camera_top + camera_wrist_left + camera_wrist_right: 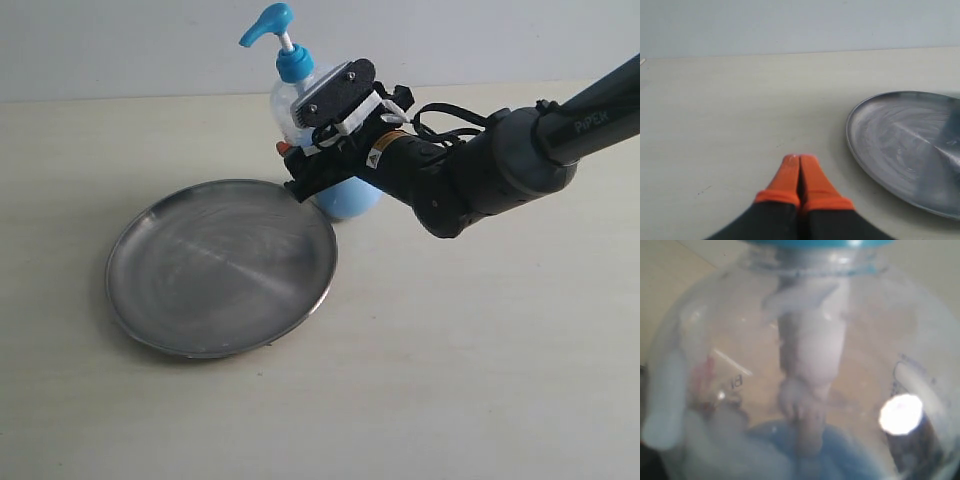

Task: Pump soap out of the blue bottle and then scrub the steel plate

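Observation:
The blue bottle [349, 200] is tilted to the left behind the steel plate [220, 265], with its blue pump head [270, 22] raised. My right gripper [300, 170] clasps the bottle's clear body from the right, an orange fingertip [288, 148] showing on its left side. The bottle [810, 365] fills the right wrist view, with its dip tube and light-blue liquid low down. My left gripper [801, 159] is shut and empty, hovering well above the table. I cannot make out any soap on the plate.
The pale table [480, 350] stretches around the plate and bottle. A light wall [120, 50] runs along its back edge. The black right arm [480, 170] reaches in from the upper right.

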### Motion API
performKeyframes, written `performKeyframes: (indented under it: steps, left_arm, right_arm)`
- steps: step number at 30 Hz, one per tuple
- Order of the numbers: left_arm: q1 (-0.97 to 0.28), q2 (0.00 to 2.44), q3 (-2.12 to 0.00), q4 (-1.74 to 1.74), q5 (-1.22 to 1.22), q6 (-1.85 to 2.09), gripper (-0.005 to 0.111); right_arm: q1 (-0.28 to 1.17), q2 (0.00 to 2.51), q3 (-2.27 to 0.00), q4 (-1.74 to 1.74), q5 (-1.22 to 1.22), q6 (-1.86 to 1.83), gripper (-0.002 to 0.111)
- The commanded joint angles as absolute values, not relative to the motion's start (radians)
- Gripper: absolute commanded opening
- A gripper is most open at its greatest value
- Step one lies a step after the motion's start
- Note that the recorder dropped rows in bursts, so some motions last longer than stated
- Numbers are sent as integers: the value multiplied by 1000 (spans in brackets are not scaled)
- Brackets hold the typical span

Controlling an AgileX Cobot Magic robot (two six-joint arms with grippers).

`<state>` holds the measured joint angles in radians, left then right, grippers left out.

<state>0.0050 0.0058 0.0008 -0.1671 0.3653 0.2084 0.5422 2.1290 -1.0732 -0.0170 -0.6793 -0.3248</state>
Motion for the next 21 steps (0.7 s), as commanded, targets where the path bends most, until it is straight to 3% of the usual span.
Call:
performKeyframes:
  steps: [1,21]
  left_arm:
    - [-1,0,0,-167,357,203,0]
    - [1,0,0,-167,357,203,0]
  right_arm:
    - [546,2115,-1084,-27,-765,-333,0]
    - [546,2109,-1084,-27,-854,-351,0]
